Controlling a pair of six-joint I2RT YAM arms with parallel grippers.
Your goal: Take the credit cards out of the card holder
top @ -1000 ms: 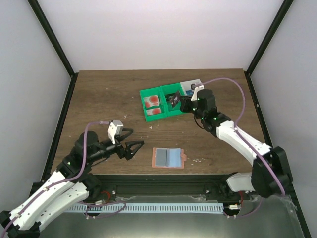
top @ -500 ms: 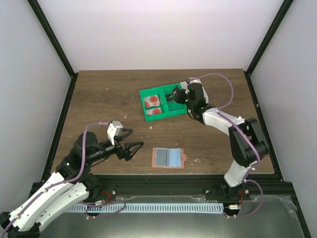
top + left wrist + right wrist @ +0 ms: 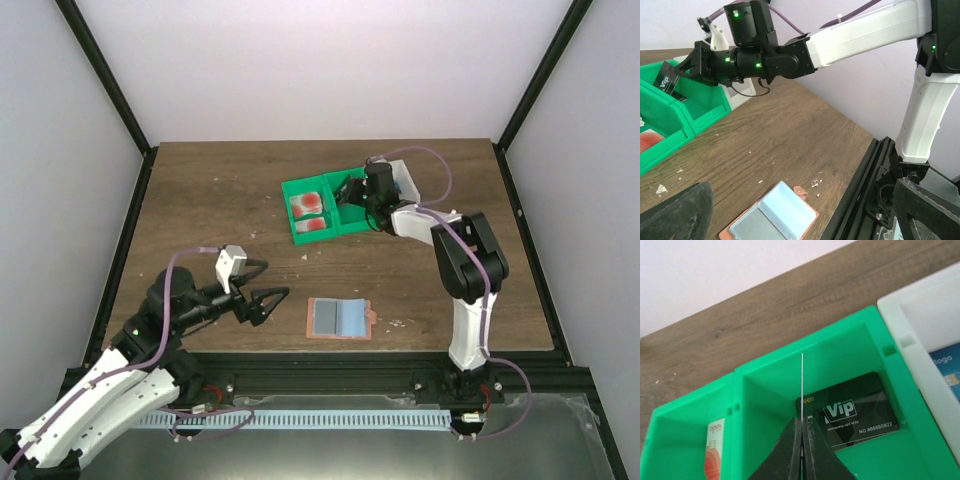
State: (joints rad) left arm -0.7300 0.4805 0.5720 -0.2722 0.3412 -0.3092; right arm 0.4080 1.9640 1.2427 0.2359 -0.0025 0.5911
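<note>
Right claw (image 3: 802,429) is clamped on a thin card (image 3: 802,385), edge-on to us and possibly black, over the green bin (image 3: 765,390). Left claw (image 3: 270,282) is spread wide. The card holder (image 3: 340,318) lies open on the tabletop (image 3: 220,200).

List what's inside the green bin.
Left compartment: pale red-blotted cards. Right compartment: a black VIP card, the right end effector holding a second card edge-on above it. Anything beneath them is hidden.
</note>
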